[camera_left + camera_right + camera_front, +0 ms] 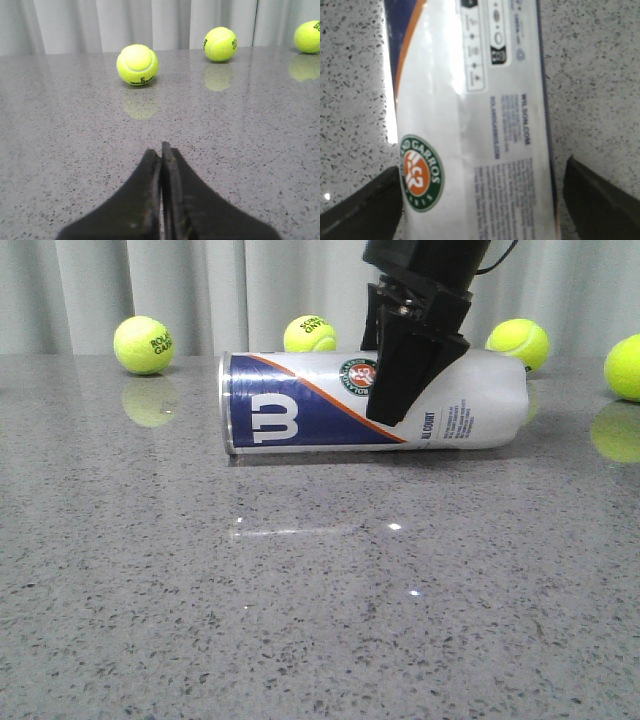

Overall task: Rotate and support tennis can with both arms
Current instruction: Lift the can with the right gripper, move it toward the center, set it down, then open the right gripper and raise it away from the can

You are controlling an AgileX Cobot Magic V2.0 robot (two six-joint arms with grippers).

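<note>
The right hand (400, 390) comes down over the middle of the tennis can (330, 405), its black fingers (362, 207) spread to either side of the can's body, apart from it in the wrist view. The left hand (161, 155) has its fingers pressed together above bare surface (300, 590). The can lies on its side, a smooth white cylinder with a navy end and silver rim; its contents cannot be seen. Four fuzzy yellow-green tennis balls (143, 344) rest behind it on speckled grey stone.

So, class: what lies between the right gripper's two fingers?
The tennis can, lying on its side. The right wrist view shows the right gripper open, one finger on each side of the can.
</note>
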